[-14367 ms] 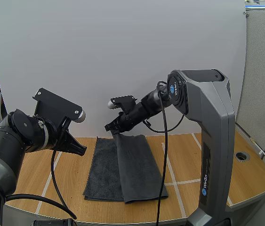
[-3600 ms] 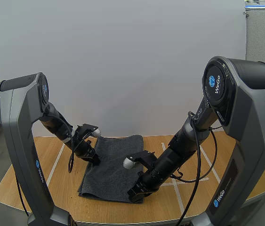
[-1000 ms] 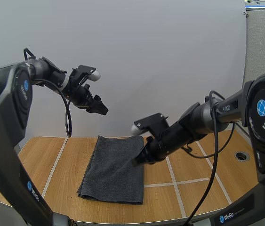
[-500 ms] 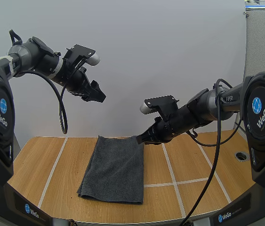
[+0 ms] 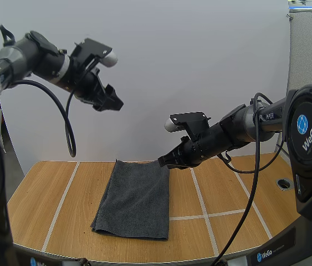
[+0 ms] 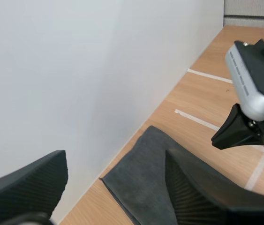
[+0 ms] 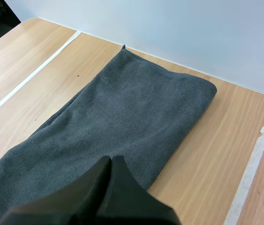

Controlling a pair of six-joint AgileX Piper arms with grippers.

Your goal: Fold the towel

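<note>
Both arms are sitting well up off the towel now, vs. a few sec ago when the two grippers were down at its edges. Over the last half sec the left gripper (image 5: 113,104) has risen a touch, while the right gripper (image 5: 162,162) has barely shifted. The dark grey towel (image 5: 136,198) is lying just as it was a sec ago: folded into a long strip, flat on the wooden table (image 5: 222,188). Its far end is nearly touching the white back wall (image 5: 200,55) and its near end is close to the table's front edge. Nothing is gripping it.

The left gripper is hanging high in the air, well apart from the towel, over the table's left half. In the left wrist view its fingers (image 6: 33,183) are standing wide apart w/ ribbed faces turned to each other and nothing btwn them. Past them the towel (image 6: 146,183) is showing against the wall, w/ the right gripper (image 6: 218,137) hovering just beside its far end.

The right gripper (image 7: 110,160) is hovering above the towel's far right corner, not touching it. Its fingers are pressed together into one dark wedge, clamped on nothing, pointing down over the towel (image 7: 127,112). A white tape line (image 7: 249,164) is running along the table beside the cloth.
</note>
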